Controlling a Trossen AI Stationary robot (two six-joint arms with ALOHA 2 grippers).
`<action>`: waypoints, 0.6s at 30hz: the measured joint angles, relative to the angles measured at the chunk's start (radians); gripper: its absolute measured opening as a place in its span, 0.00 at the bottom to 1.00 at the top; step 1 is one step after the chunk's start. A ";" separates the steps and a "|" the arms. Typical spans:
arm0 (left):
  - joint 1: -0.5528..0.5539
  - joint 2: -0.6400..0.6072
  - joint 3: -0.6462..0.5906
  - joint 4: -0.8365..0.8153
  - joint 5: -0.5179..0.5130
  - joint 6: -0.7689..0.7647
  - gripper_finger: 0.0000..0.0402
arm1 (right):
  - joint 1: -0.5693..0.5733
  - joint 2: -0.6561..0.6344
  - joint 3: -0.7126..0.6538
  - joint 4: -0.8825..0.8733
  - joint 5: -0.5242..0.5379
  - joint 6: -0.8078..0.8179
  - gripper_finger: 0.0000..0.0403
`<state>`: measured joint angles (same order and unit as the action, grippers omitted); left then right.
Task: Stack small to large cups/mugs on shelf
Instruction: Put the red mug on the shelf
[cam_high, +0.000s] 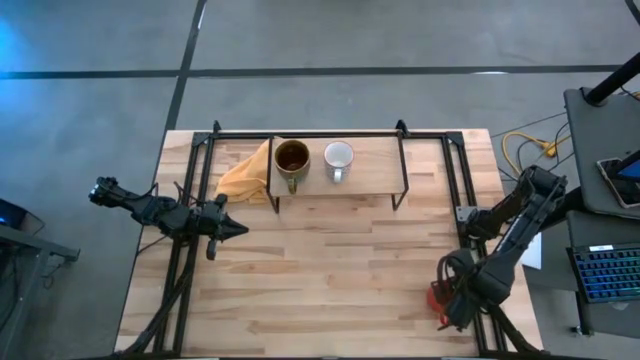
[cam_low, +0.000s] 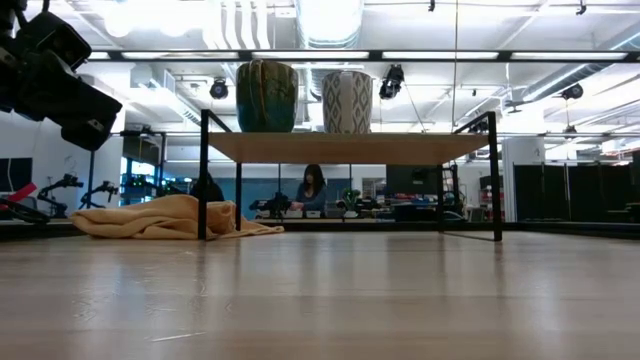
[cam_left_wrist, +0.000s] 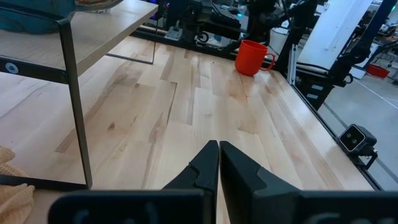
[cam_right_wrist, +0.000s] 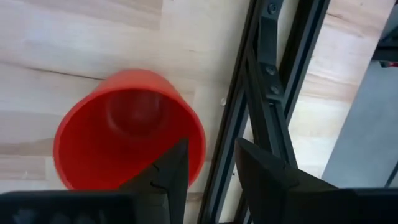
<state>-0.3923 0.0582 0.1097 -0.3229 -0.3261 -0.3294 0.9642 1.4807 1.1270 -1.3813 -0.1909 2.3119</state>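
The shelf (cam_high: 370, 160) stands toward the far edge of the table (cam_high: 330, 270), and everything else is placed from it. On its board sit two mugs side by side, well clear of each other: the brownish-olive mug (cam_high: 291, 160) nearer the shelf's left end, its dark inside showing from above, and the white mug (cam_high: 339, 157) next to it toward the middle. In the low view both stand upright on the board, the olive one (cam_low: 267, 96) and the white one (cam_low: 347, 101), with open board to their right. A yellow cloth (cam_high: 245, 175) lies crumpled on the table at the shelf's left end, partly under its corner.

The red mug (cam_left_wrist: 252, 57) is not on the shelf — it stands on the table well away, near the table's right front corner, beside the black frame rail (cam_right_wrist: 261, 106).

The right gripper (cam_right_wrist: 208, 171) hangs over that red mug (cam_right_wrist: 127, 134), looking down into its mouth. Its fingers are spread apart, one over the mug's rim and the other outside it toward the rail; they grasp nothing.

The left gripper (cam_left_wrist: 218, 163) hovers above the table in front of the shelf's left end, pointing across toward the red mug. Its fingers are pressed together with nothing between them.

In the room beyond the shelf a person (cam_low: 312, 190) sits at a desk.
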 joint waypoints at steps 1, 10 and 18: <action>0.000 0.000 0.000 0.000 0.000 0.000 0.00 | 0.000 0.000 -0.008 0.006 0.000 0.000 0.31; 0.000 0.000 0.000 0.000 0.000 0.000 0.00 | 0.000 0.000 -0.100 0.077 0.008 0.000 0.29; 0.000 -0.001 0.000 0.000 0.000 0.000 0.00 | -0.002 0.000 -0.147 0.141 0.009 0.000 0.29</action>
<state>-0.3923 0.0572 0.1097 -0.3229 -0.3261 -0.3294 0.9619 1.4811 0.9796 -1.2400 -0.1822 2.3119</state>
